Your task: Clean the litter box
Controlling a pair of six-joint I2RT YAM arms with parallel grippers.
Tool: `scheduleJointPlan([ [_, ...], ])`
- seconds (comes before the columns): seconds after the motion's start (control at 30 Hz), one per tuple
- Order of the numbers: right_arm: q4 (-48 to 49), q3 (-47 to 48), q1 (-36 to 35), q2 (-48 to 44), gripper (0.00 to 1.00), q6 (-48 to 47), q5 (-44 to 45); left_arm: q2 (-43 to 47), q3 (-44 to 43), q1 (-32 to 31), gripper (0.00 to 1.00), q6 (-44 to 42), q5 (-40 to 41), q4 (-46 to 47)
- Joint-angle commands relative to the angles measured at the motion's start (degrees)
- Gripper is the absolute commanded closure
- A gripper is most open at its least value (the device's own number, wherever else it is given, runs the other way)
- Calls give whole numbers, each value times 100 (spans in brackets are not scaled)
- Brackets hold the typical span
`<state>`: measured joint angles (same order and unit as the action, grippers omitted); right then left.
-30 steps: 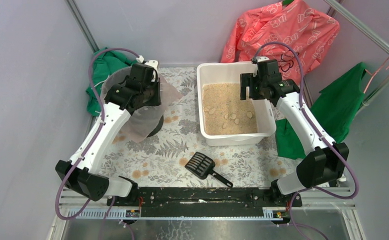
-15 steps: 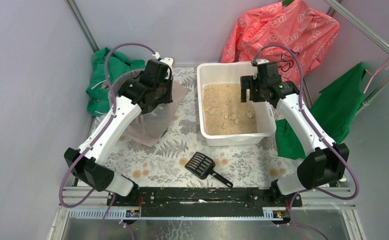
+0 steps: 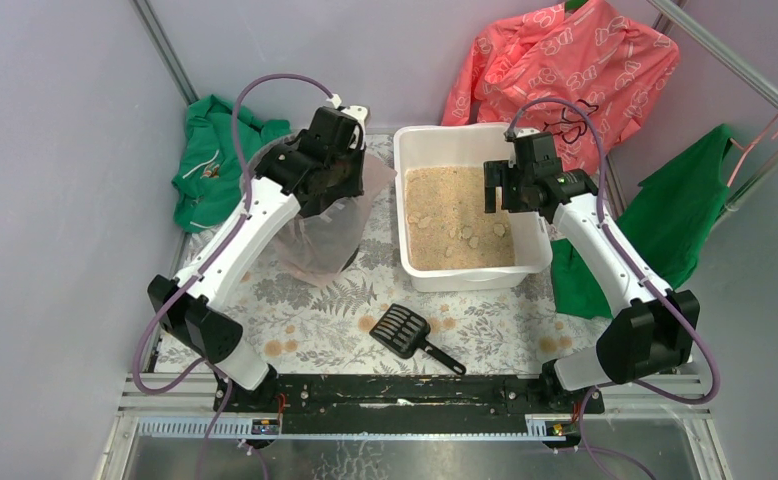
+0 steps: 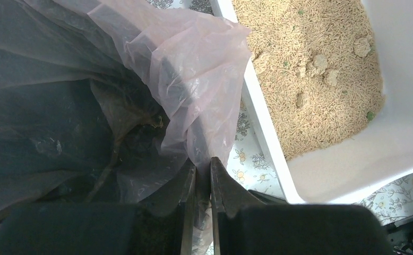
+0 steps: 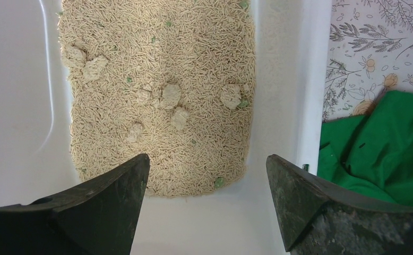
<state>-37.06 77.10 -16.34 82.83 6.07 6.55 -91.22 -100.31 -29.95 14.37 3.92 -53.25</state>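
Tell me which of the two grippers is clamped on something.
The left gripper: it is pinched shut on the edge of the clear plastic bag. The right gripper hangs wide open above the litter box, holding nothing.

Bagged bin just left of the litter box, scoop on the table in front of them
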Motion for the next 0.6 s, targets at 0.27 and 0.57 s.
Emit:
scheduleJointPlan([
  [0.27,58,128,0,-111,12,9,62,-84,-31,-122,87,123,-127,516],
  [0.57,150,243,0,-85,12,167,-241,413,258,-141,1,137,510,588],
])
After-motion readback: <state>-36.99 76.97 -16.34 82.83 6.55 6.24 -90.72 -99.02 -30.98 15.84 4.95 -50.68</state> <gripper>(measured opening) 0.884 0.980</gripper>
